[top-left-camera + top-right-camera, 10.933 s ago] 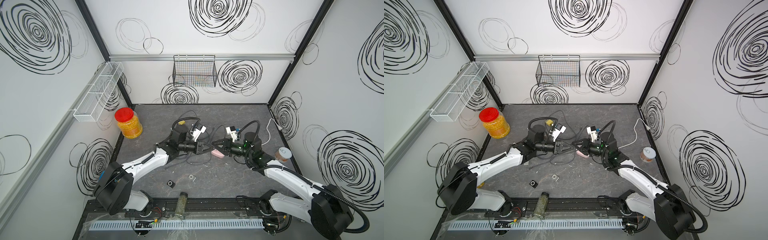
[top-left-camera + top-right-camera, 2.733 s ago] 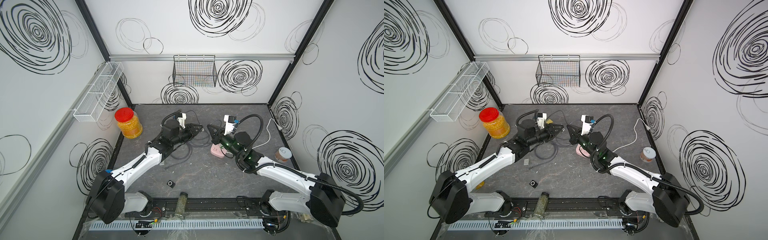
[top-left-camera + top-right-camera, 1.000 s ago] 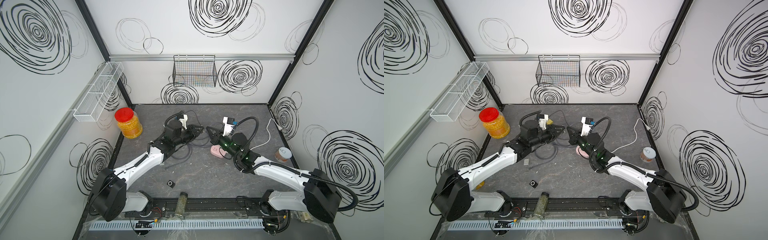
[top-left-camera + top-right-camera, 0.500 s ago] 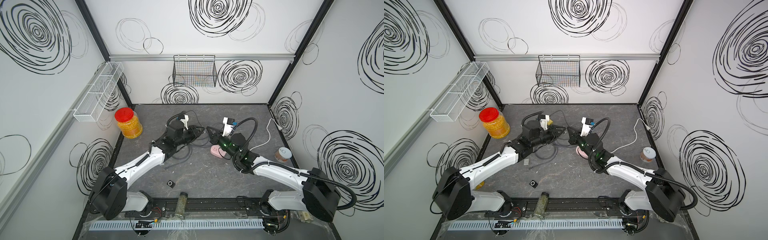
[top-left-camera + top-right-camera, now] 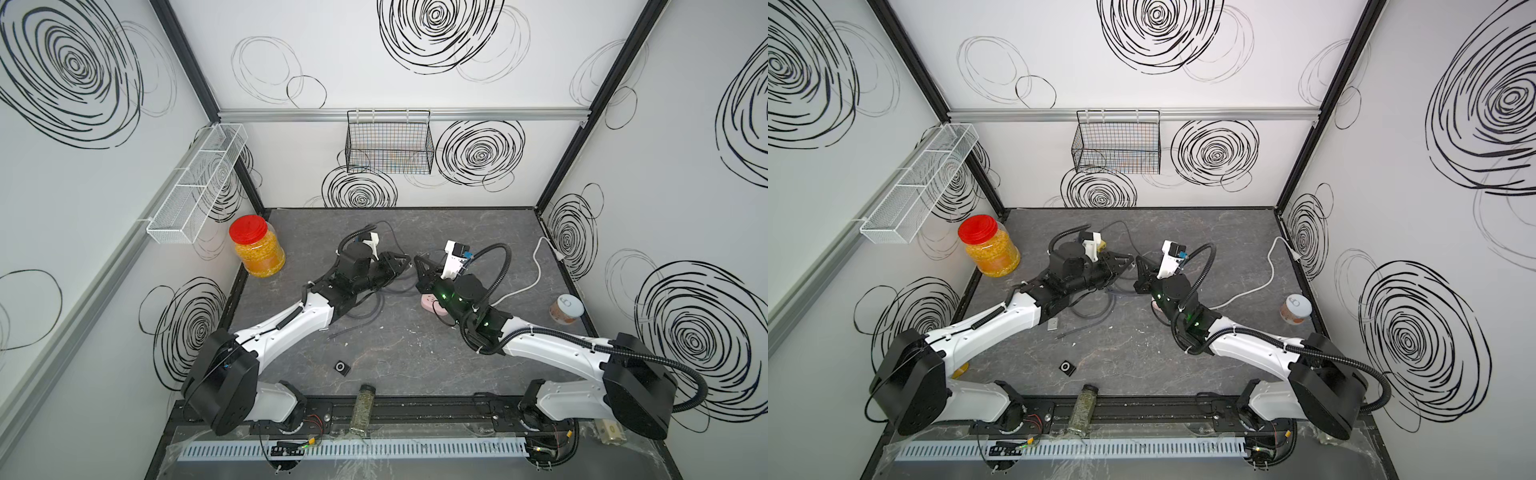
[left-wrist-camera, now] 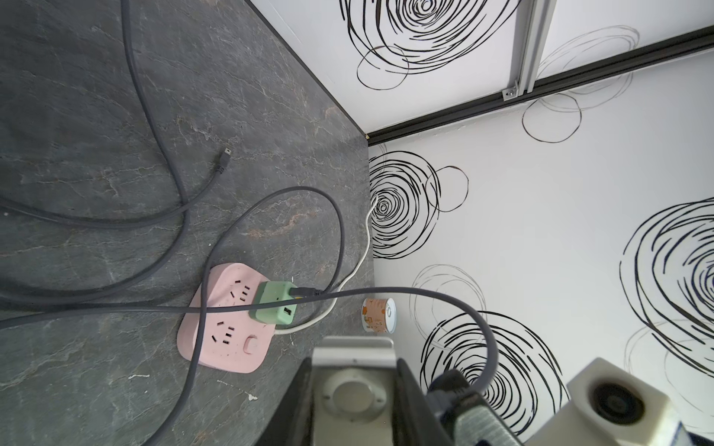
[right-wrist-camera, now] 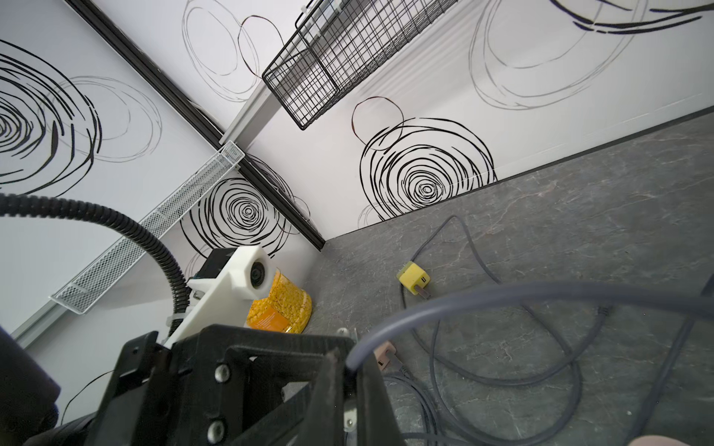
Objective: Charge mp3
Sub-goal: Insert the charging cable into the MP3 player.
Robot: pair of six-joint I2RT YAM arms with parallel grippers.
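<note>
Hovering close: left gripper pinches a silver gadget, likely the player, right gripper clamps the grey cable; charger plugged in, joining remains.

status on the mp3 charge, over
Left gripper shut on silver mp3. Right gripper shut on grey cable, tips facing. Adapter in strip. Loose cables below.

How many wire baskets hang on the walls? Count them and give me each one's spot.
2. A black wire basket hangs on the back wall; a white mesh basket hangs on the side wall to the robot's left. None seems hidden.
</note>
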